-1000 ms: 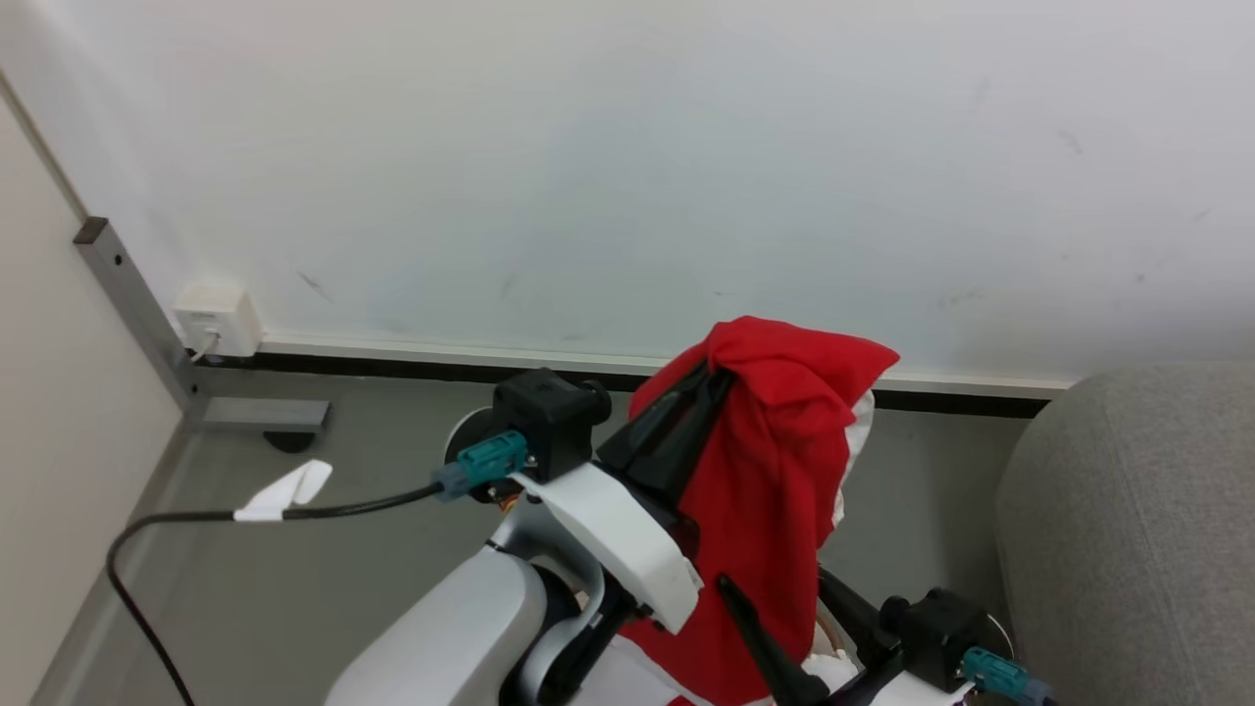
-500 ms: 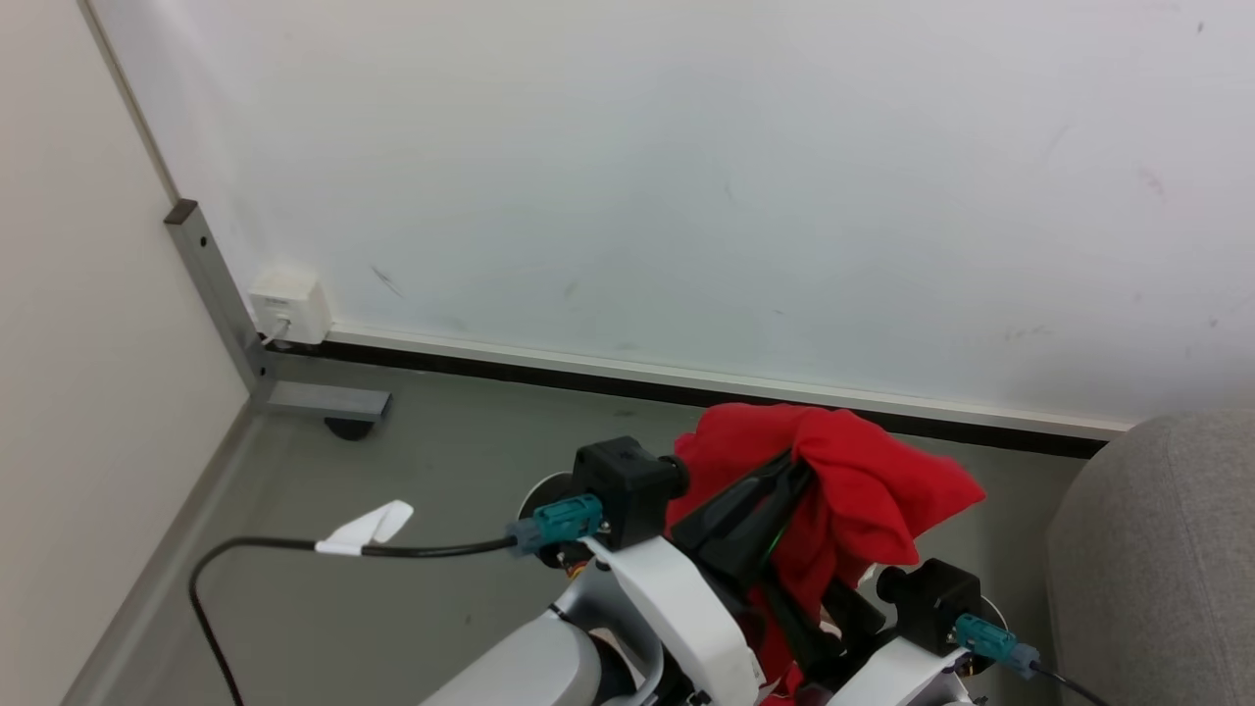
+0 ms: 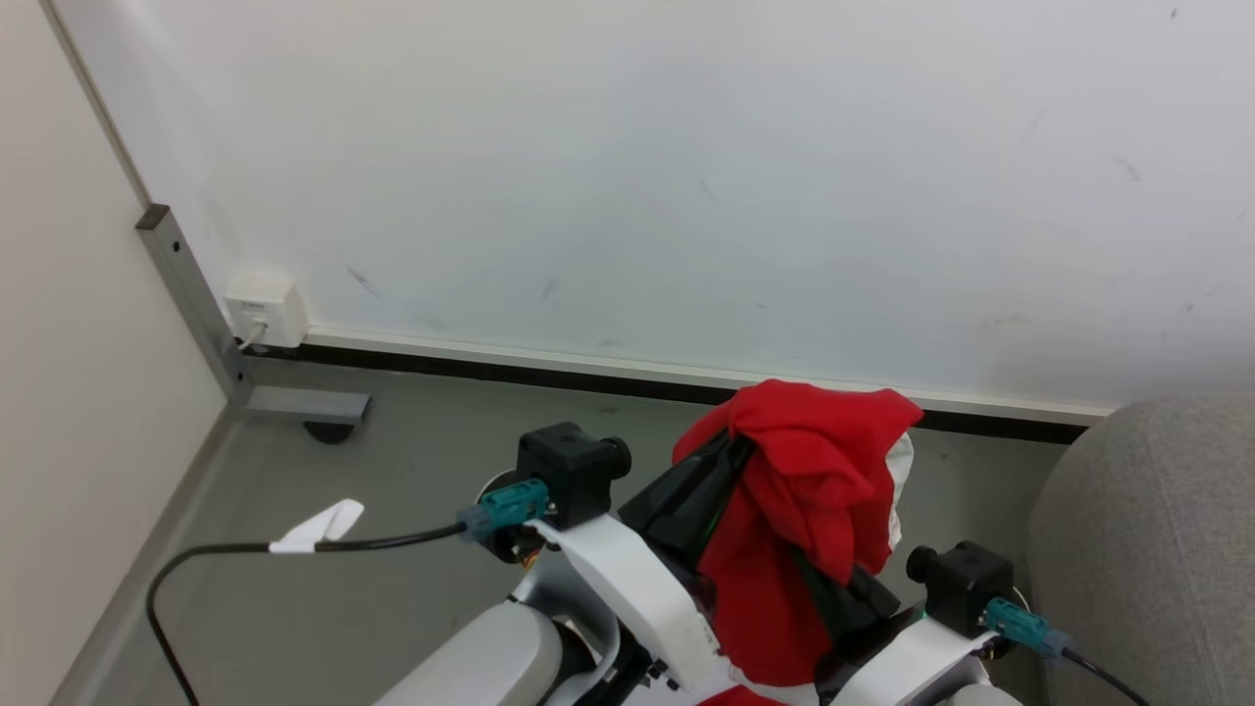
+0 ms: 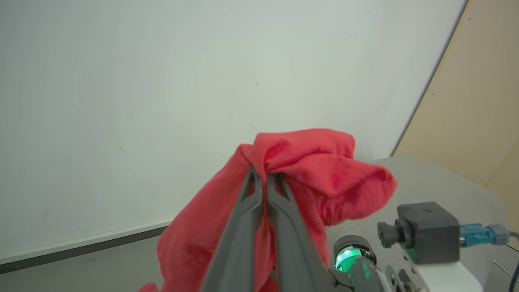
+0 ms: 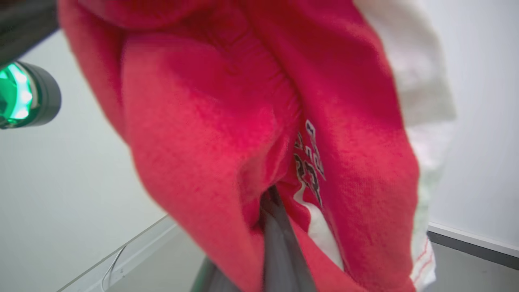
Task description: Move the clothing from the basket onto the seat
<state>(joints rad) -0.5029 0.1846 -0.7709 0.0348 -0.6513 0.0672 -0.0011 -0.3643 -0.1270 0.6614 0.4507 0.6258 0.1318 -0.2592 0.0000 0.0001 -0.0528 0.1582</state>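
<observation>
The red clothing [image 3: 814,480], with a white panel on its right side, hangs bunched in the air in front of the white wall. My left gripper [image 3: 737,443] is shut on its top fold; in the left wrist view the two dark fingers [image 4: 251,219] pinch the fabric [image 4: 308,170] at their tips. My right gripper [image 3: 833,588] comes up from below, its fingers buried in the lower folds and shut on the same clothing [image 5: 227,121], which shows printed letters and a white stripe. The light-grey seat [image 3: 1157,539] lies at the right. The basket is mostly out of view.
A white wall with a dark skirting strip runs across the back. At the left stand a grey metal post [image 3: 186,284] with a foot [image 3: 304,404] and a white socket box [image 3: 263,309]. A black cable [image 3: 196,559] with a white tag crosses the grey floor.
The head camera has shifted. My right gripper, open below the cloth one second ago, has risen and shut into the lower folds. The left gripper still holds the top.
</observation>
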